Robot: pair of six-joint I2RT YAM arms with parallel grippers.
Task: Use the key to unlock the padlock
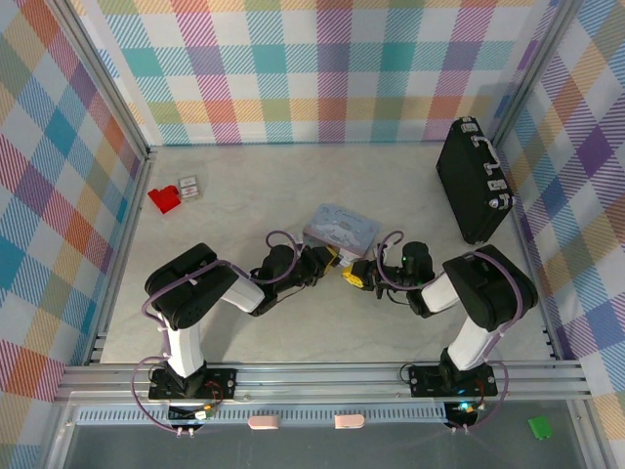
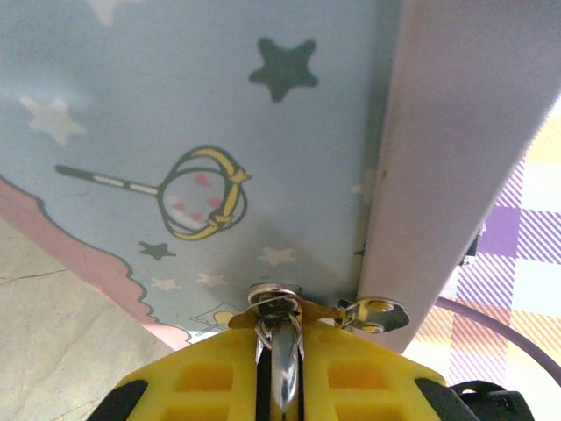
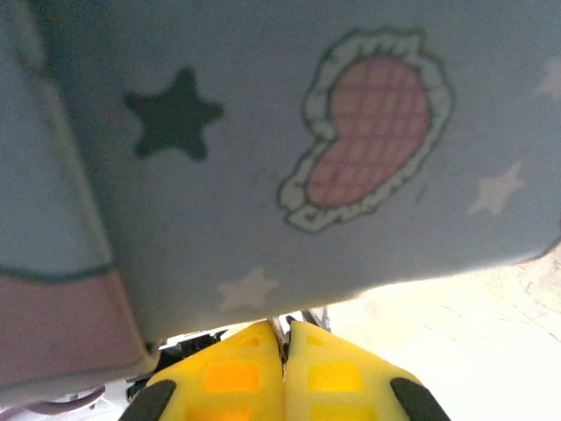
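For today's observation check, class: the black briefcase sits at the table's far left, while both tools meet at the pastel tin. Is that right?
No. The top external view shows the black briefcase at the far right, not left. The left tool and right tool do meet at the pastel tin.

Both arms are folded low, elbows out to the sides: the left arm (image 1: pixel 200 288) and the right arm (image 1: pixel 488 288) turn their forearms inward, so the left gripper (image 1: pixel 330 258) and the right gripper (image 1: pixel 355 276) meet almost tip to tip, the right one set slightly nearer the bases. The left gripper's yellow fingers (image 2: pixel 202 377) are pinched on the padlock, whose bright metal shackle juts ahead of their tips. The right gripper's yellow fingers (image 3: pixel 237 373) are pressed flat together.
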